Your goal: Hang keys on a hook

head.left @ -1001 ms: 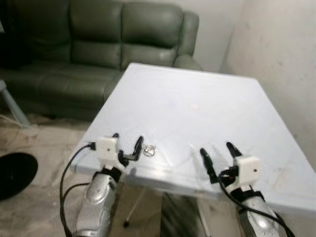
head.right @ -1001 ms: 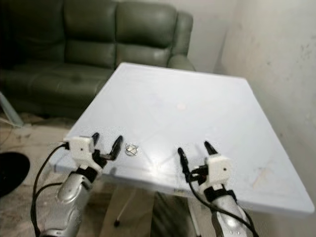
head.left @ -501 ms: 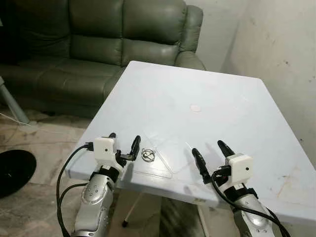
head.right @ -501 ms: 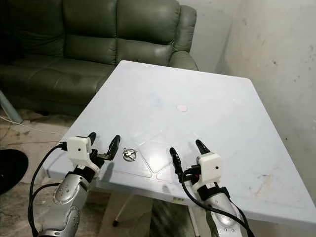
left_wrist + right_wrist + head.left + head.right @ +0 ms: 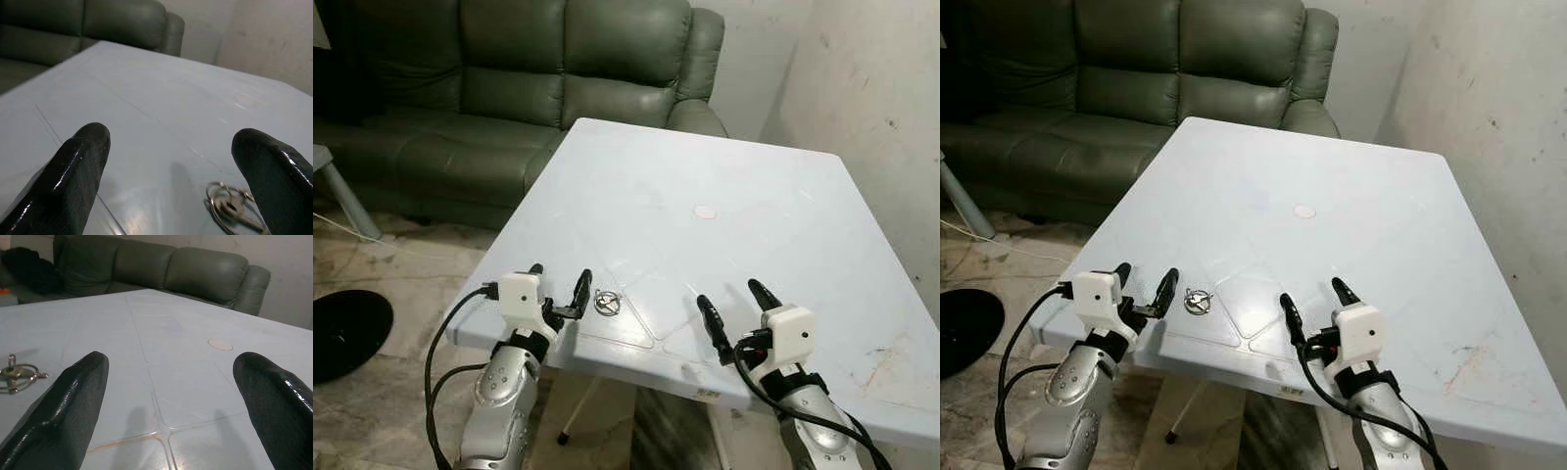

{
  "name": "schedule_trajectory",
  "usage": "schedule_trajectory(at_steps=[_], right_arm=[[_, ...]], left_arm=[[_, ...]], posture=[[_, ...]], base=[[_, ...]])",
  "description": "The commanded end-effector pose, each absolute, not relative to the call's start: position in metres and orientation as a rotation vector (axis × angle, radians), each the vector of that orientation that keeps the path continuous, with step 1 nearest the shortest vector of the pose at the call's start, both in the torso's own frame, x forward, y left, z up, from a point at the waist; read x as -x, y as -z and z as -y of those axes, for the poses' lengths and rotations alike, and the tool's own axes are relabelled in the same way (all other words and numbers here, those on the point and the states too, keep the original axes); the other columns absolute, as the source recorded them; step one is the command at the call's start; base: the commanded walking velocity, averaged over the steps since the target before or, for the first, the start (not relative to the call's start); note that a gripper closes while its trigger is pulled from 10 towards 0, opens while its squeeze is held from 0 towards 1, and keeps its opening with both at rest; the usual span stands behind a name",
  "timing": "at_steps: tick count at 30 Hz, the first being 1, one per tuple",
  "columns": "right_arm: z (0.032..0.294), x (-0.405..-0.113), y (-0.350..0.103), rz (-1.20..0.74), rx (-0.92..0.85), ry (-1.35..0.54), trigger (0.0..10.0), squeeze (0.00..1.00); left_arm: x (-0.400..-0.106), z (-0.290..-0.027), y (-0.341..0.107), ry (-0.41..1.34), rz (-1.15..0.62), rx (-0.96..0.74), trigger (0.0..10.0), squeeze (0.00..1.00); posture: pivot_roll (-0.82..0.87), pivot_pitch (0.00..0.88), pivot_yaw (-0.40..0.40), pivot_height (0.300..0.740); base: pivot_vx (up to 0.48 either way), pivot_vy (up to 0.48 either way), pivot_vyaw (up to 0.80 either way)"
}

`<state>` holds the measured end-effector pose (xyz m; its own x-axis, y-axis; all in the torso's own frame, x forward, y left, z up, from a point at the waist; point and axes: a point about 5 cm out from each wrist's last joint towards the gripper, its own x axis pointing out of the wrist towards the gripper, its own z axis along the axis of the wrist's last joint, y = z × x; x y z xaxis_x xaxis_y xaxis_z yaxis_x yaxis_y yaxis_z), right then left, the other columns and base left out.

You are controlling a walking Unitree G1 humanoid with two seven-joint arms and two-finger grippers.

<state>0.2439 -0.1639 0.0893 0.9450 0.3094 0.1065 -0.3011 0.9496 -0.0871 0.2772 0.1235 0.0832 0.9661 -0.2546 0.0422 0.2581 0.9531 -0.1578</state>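
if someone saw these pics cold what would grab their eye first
Probably the two open grippers, left and right, poised over the near edge of a big pale table. Next, the small bunch of keys lying flat on the table just beside the left gripper's fingers. Behind the table stands a dark green sofa.

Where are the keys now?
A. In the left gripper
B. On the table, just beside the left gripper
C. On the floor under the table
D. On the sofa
B. The keys lie flat on the table near its front edge, just right of the open left gripper, which is not holding them.
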Motion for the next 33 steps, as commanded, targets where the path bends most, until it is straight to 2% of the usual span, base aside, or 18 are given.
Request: schedule_trajectory(at_steps=[1, 9, 33], right_arm=[[0.1624, -0.2465, -0.0904, 0.118, 0.092, -0.332, 10.0, 0.00], [0.1579, -0.2494, -0.0915, 0.122, 0.142, -0.379, 10.0, 0.00], [0.1572, -0.2471, -0.0865, 0.101, 0.108, -0.368, 10.0, 0.00]], left_arm=[[-0.2757, -0.1196, -0.0831, 0.279, 0.019, 0.150, 10.0, 0.00], [-0.2697, -0.1166, -0.0785, 0.298, 0.004, 0.144, 10.0, 0.00], [-0.2716, -0.1178, -0.0806, 0.294, -0.005, 0.165, 10.0, 0.00]], posture=[[0.03, 0.019, -0.086, 0.740], [0.04, 0.023, -0.096, 0.740], [0.04, 0.027, -0.087, 0.740]], base=[[0.000, 0.000, 0.00], [0.000, 0.000, 0.00], [0.000, 0.000, 0.00]])
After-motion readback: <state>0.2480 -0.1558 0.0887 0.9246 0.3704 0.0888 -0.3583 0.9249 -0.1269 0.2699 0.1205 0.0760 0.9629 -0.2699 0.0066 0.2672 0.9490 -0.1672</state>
